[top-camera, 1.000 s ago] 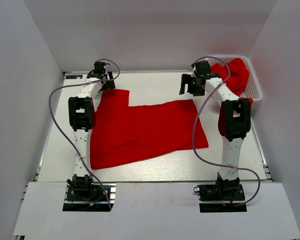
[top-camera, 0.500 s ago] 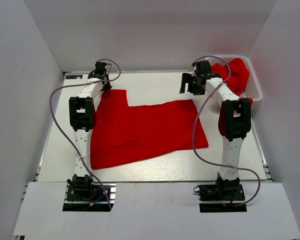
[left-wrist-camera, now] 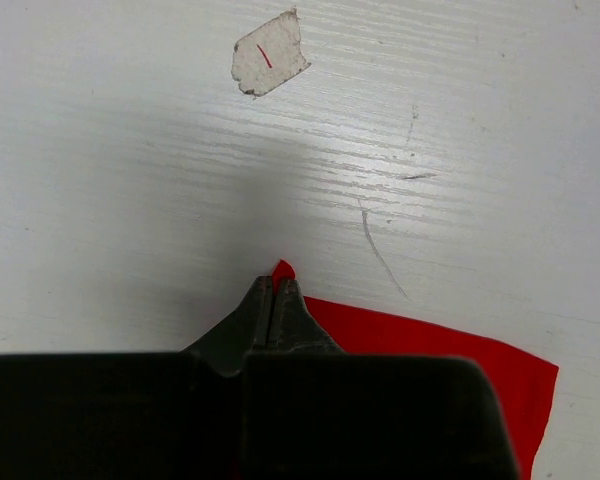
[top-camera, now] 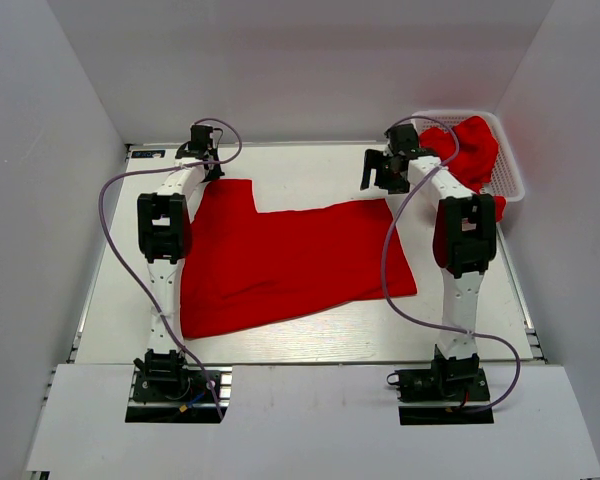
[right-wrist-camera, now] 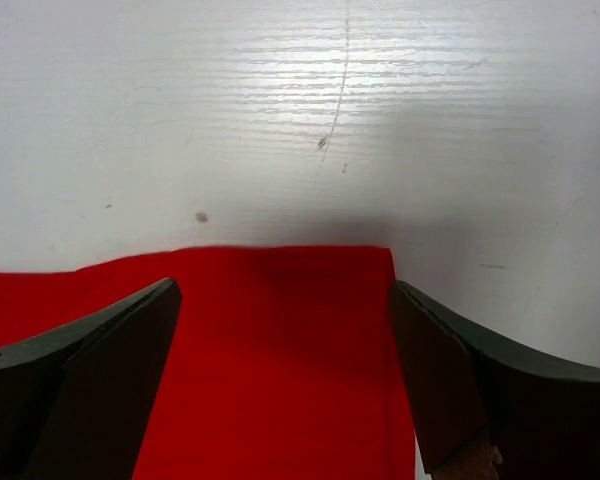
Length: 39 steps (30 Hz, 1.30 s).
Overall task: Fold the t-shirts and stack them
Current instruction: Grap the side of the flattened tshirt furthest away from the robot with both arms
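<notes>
One red t-shirt (top-camera: 290, 255) lies spread flat on the table between my arms. My left gripper (top-camera: 212, 172) is down at its far left corner, shut on the cloth; in the left wrist view a small red tip pokes out past the closed left gripper (left-wrist-camera: 277, 283) and the t-shirt's edge (left-wrist-camera: 430, 350) runs off to the right. My right gripper (top-camera: 380, 175) hovers over the far right corner. In the right wrist view the right gripper (right-wrist-camera: 283, 287) is open, its fingers straddling the t-shirt corner (right-wrist-camera: 280, 400) without touching it. More red t-shirts (top-camera: 470, 145) are heaped in the basket.
The white mesh basket (top-camera: 510, 185) stands at the table's far right corner, beside the right arm. A scrap of tape (left-wrist-camera: 269, 53) with a red mark is stuck to the white tabletop beyond the left gripper. White walls enclose the table on three sides.
My left gripper has gone from wide open to shut on the shirt's far left corner. The right gripper stayed open and barely shifted.
</notes>
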### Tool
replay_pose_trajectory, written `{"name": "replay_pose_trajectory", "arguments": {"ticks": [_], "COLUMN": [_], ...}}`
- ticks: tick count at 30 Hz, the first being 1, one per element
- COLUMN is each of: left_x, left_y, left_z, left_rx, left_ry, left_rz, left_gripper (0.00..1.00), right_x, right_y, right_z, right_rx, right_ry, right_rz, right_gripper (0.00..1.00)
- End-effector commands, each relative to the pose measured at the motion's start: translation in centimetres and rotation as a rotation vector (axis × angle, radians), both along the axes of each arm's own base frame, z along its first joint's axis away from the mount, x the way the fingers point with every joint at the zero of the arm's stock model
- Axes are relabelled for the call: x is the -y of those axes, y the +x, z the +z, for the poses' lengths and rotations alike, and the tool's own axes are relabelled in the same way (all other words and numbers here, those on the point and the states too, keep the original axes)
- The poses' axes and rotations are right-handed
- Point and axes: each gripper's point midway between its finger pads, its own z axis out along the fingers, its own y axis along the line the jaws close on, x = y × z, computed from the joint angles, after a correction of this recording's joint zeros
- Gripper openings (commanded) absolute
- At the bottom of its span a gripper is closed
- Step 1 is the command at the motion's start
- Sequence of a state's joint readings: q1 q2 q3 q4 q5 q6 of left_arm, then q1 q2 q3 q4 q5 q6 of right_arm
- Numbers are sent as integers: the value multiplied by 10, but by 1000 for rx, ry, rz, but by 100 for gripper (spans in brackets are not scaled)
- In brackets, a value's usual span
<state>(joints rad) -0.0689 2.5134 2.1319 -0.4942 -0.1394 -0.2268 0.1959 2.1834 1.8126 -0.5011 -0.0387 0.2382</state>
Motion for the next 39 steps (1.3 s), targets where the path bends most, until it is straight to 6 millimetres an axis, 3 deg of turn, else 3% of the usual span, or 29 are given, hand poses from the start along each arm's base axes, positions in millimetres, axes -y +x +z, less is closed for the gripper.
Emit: {"name": "replay_pose_trajectory", "arguments": {"ticks": [1, 8, 13, 22, 28, 31, 32, 34, 35, 39], "left_x": [11, 13, 16, 16, 14, 13, 13, 13, 13, 17], "left_y": [-23, -25, -32, -41, -47, -47, -47, -47, -47, -41], "left_z": [-10, -6, -18, -17, -20, -20, -20, -20, -20, -10], "left_rx": [-85, -71, -97, -106, -112, -112, -112, -112, -112, -83], "left_ry": [-35, -51, -67, -72, -70, -63, -63, -63, -63, -80], "left_rz": [-31, -32, -45, -38, -24, -19, -19, -19, -19, -33], "left_gripper": [0, 0, 0, 0, 0, 0, 0, 0, 0, 0], "right_x": [10, 13, 15, 20, 22, 24, 23, 22, 23, 19], "right_y": [14, 14, 8, -9, -20, -23, -24, -25, -26, -23], "right_z": [-6, -33, -57, -59, -67, -72, -72, -72, -70, -64], "right_rx": [6, -31, -73, -66, -88, -111, -112, -113, -110, -84], "right_ry": [-35, -60, -76, -188, -311, -328, -327, -324, -320, -306], "right_rz": [-64, -100, -128, -168, -184, -211, -226, -231, -239, -235], "right_gripper": [90, 90, 90, 90, 83, 70, 57, 44, 27, 4]}}
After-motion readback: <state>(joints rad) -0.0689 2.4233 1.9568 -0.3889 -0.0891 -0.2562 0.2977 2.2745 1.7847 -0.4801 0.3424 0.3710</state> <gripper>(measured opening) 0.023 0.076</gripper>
